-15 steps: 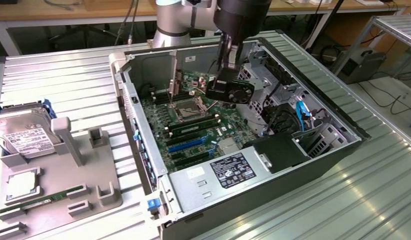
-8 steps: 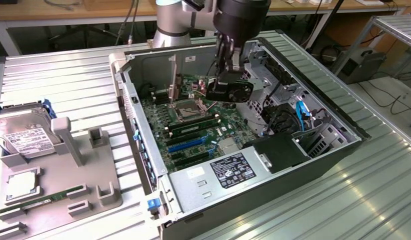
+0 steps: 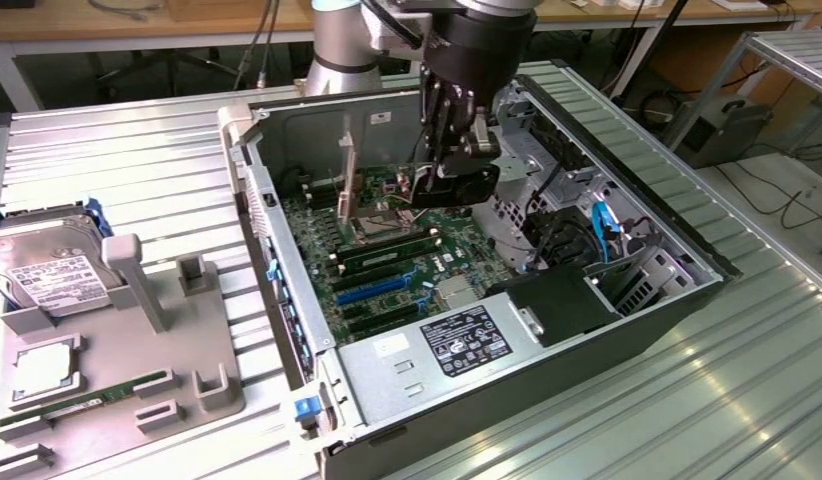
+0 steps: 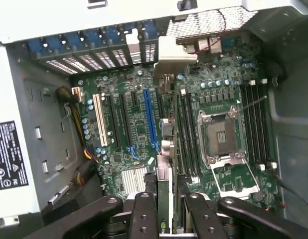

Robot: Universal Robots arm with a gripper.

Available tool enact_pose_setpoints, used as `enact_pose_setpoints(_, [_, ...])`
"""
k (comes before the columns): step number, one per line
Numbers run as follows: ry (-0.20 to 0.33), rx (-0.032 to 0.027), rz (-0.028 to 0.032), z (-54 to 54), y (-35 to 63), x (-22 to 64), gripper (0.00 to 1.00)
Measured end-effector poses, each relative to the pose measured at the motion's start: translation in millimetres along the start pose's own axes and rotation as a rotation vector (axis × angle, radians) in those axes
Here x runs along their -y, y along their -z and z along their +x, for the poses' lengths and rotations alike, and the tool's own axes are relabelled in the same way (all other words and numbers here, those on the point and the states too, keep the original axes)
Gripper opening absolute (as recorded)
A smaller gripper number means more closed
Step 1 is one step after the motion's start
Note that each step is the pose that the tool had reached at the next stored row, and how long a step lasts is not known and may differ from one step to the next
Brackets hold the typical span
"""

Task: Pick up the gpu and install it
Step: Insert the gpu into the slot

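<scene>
In the exterior view, the gpu (image 3: 458,187) is held on edge by the gripper (image 3: 458,150) inside the open computer case (image 3: 545,400), just above the motherboard (image 3: 451,265). In the wrist view, it is seen pinched between the fingers (image 4: 144,214), its bracket (image 4: 174,52) beside the rear slots (image 4: 94,59).

Silver-grey arm (image 3: 342,50); black gripper (image 3: 449,175); jointed black fingers (image 4: 144,214) with round pivot screws.

No wording legible on any label

The black label (image 3: 465,343) on the power supply (image 3: 384,368) carries white print and small round marks, all too fine to read. The white label (image 3: 51,282) on the hard drive (image 3: 22,250) and the white sticker (image 3: 380,118) on the case wall (image 3: 311,130) show only faint, unreadable lines.
</scene>
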State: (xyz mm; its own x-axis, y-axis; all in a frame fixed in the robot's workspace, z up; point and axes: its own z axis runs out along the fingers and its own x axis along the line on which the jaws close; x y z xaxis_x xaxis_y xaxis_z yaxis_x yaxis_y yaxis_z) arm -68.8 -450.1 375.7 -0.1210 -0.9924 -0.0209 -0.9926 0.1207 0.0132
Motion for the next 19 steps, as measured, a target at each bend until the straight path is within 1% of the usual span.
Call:
enact_pose_setpoints(3, [0.06,-0.0008,-0.0013,0.1,-3.9,0.1,0.26])
enact_pose_setpoints(4, [0.07,-0.0009,-0.0014,0.2,-5.8,-0.6,0.26])
enact_pose_setpoints(5, [0.072,-0.0009,-0.0009,0.5,-7.6,-2.5,0.26])
enact_pose_setpoints(8, [0.073,-0.0007,0.0015,2.4,-14.5,-16.7,0.26])
enact_pose_setpoints(10, [0.074,-0.0006,0.0017,3.0,-17.4,-20.8,0.26])
enact_pose_setpoints(12, [0.077,-0.0007,0.0016,4.5,-23.8,-24.6,0.26])
enact_pose_setpoints(17, [0.082,-0.0008,0.0015,7.8,-35.8,-30.7,0.26])
enact_pose_setpoints(19, [0.089,-0.0008,0.0014,9.6,-41.3,-31.3,0.26])
